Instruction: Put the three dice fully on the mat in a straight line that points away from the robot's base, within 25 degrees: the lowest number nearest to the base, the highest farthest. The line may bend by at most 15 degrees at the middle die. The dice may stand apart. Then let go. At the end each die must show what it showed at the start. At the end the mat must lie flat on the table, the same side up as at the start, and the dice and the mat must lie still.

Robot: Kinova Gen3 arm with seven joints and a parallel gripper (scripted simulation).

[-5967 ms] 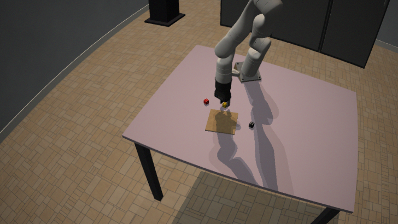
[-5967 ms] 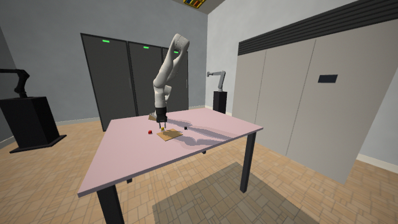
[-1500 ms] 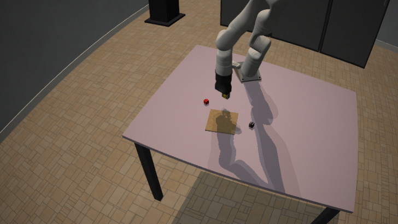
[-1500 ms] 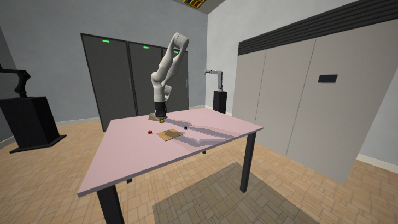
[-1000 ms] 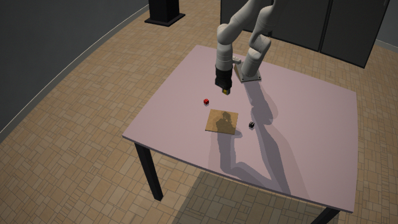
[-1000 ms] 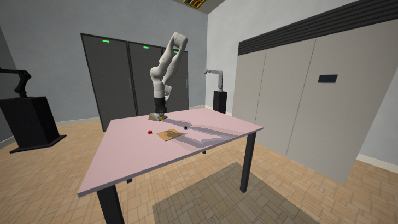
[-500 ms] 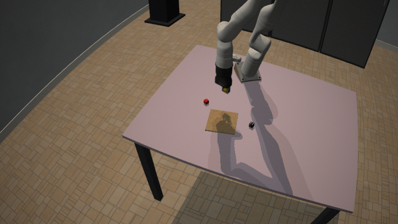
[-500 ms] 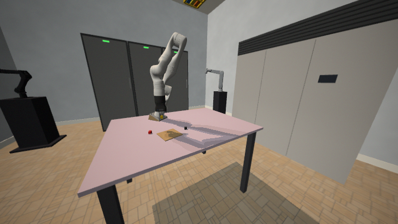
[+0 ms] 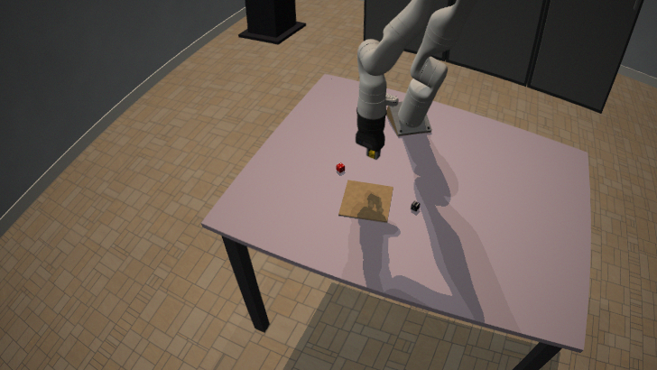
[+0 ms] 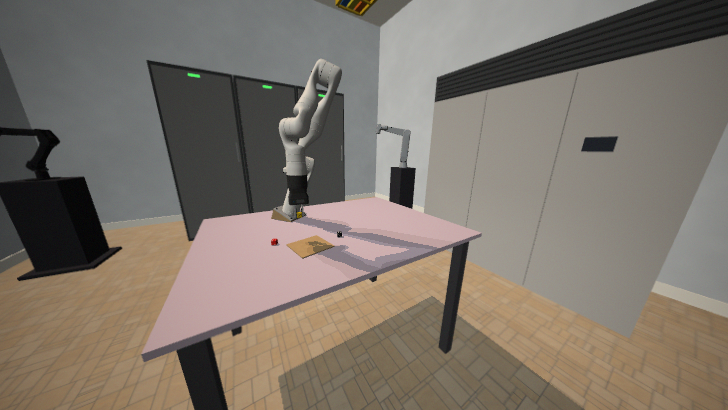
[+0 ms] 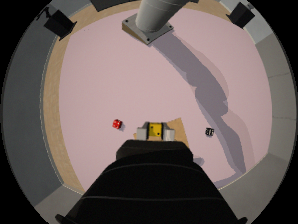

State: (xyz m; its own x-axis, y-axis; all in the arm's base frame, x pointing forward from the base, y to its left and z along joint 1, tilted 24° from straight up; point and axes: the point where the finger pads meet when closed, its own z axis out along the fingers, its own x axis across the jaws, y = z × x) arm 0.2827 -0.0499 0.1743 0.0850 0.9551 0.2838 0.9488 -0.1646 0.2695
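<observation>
Tool (image 9: 373, 153) (image 10: 299, 212) (image 11: 155, 128) gripping yellow die (image 9: 372, 154) (image 10: 299, 214) (image 11: 155, 130) above bench (image 9: 505, 207) (image 10: 229, 285) (image 11: 100, 75); red die (image 9: 339, 168) (image 10: 274, 241) (image 11: 117, 124) and black die (image 9: 415, 206) (image 10: 339, 234) (image 11: 209, 132) lie off mat (image 9: 356, 198) (image 10: 303, 248) (image 11: 178, 131).

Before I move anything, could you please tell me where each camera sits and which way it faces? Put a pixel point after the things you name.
Top: high above the side of the table (image 9: 514, 220) (image 10: 229, 269) opposite the robot's base (image 9: 415, 131) (image 10: 279, 215) (image 11: 131, 29), looking steeply down; shows the arm and its claw (image 9: 373, 154) (image 10: 299, 214) (image 11: 155, 128).
Exterior: off a table corner, slightly above the top, looking across towards the base; shows the arm and base.
Wrist: on the arm's wrist, looking down past the claw; shows its black housing, fingers and the base.
Top and exterior share the whole mat (image 9: 366, 190) (image 10: 303, 248) (image 11: 178, 129).
</observation>
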